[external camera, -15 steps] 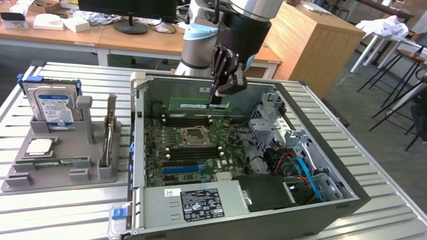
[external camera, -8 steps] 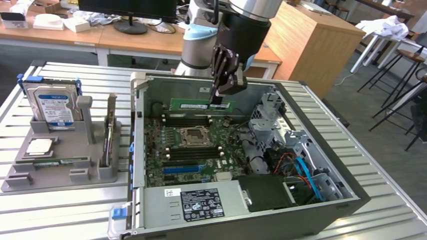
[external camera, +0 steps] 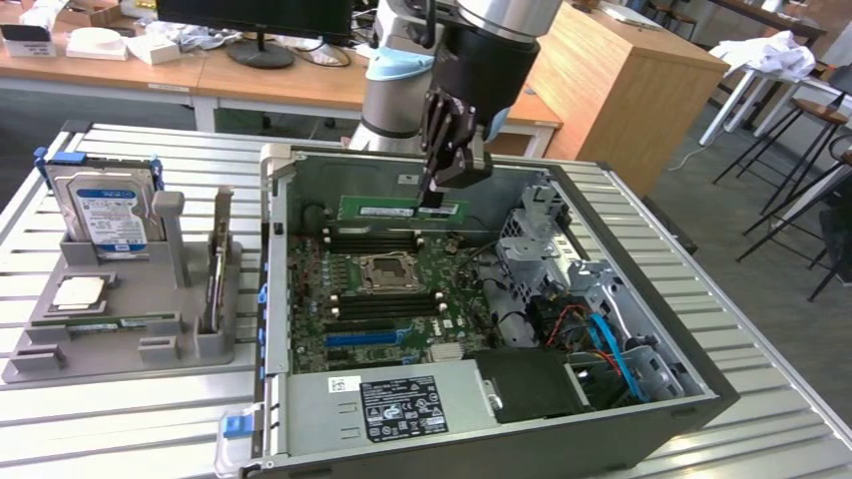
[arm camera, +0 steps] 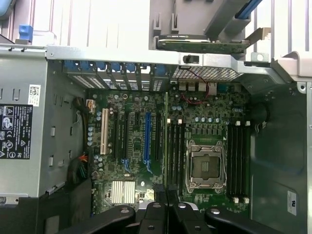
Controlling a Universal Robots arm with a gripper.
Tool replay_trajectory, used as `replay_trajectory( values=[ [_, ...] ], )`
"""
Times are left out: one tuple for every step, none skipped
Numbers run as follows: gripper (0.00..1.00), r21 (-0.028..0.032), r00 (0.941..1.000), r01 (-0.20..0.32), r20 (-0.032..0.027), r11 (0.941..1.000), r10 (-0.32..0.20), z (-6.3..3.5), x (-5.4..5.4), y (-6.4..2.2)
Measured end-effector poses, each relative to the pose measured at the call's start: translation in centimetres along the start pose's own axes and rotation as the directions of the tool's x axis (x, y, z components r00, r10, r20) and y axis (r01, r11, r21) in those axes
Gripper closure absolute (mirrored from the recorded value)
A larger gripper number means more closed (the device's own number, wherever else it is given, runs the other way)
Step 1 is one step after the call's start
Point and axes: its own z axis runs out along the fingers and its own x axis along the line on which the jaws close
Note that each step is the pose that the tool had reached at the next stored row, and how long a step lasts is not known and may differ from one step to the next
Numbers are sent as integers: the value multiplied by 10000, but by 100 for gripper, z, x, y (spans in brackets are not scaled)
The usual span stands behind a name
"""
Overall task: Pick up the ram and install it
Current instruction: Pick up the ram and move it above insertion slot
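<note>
Hand grips the ram above the case, while the wrist view faces the motherboard.

We make out no legible words or numbers. Labels only:
- blue-white label on hard drive, print too small for us
- white strip on ram, unreadable
- black label and white barcode sticker on power supply, near side, marks blurred
- white sticker on case wall, illegible

A hard drive stands upright in a grey holder.
</note>
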Motion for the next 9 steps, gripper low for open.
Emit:
replay_trajectory(
  values=[
    [89, 0, 10000, 1, 0, 10000, -1, 1, -4, 0],
    [89, 0, 10000, 0, -1, 10000, 0, 1, -10, 0],
    [89, 0, 10000, 1, 0, 10000, -1, 2, -15, -1],
    [89, 0, 10000, 1, 0, 10000, -1, 2, -21, -1],
    [89, 0, 10000, 2, 0, 10000, -2, 3, -25, -1],
    [89, 0, 10000, 1, 0, 10000, -1, 3, -30, -1],
    [89, 0, 10000, 1, 1, 10000, -1, 4, -36, -1],
    [89, 0, 10000, 1, 1, 10000, -1, 5, -42, -1],
    [89, 1, 10000, 0, 0, 10000, 0, 5, -49, -1]
  ],
)
